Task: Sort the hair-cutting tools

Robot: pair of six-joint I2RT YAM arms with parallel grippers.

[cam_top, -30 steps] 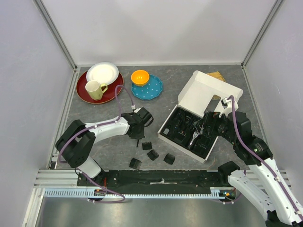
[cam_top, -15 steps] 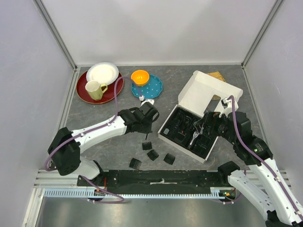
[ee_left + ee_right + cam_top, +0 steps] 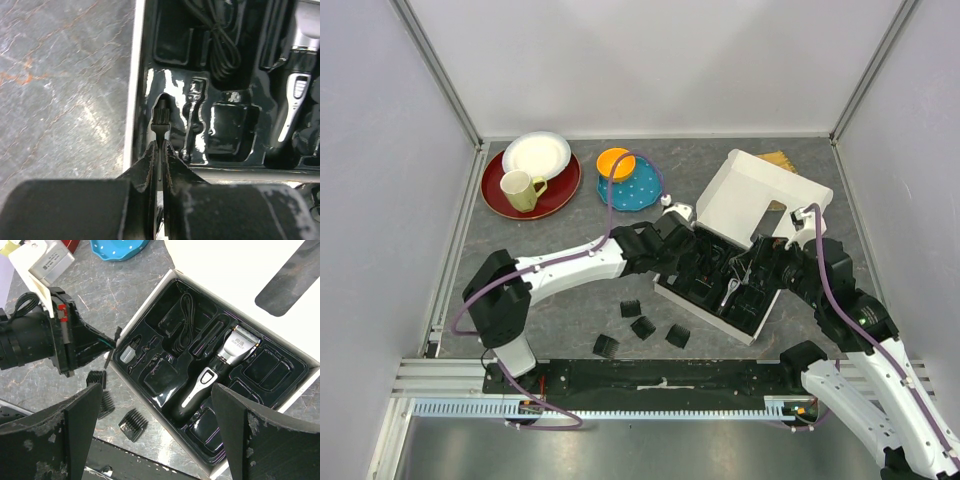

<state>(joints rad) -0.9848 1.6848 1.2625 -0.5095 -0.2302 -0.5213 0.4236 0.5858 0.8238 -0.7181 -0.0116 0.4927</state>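
My left gripper (image 3: 160, 150) is shut on the thin handle of a small black brush (image 3: 161, 114), which hangs over the left end of the black moulded tray (image 3: 227, 165). In the top view that gripper (image 3: 672, 250) is at the box's left edge. The black-and-silver clipper (image 3: 220, 371) and the black coiled cord (image 3: 184, 326) lie in the tray. Several black comb attachments (image 3: 642, 327) sit on the table in front of the box. My right gripper (image 3: 156, 390) hovers open above the tray and holds nothing; in the top view the right gripper (image 3: 757, 268) is over the box's right half.
The white box lid (image 3: 750, 195) stands open behind the tray. At the back left are a red plate (image 3: 558, 195) with a white plate (image 3: 536, 153) and a yellow mug (image 3: 520, 190). An orange bowl (image 3: 615, 162) sits on a blue plate (image 3: 640, 188).
My left arm has swung right from the middle of the table to the box's left edge, carrying the brush. The right arm has stayed put.
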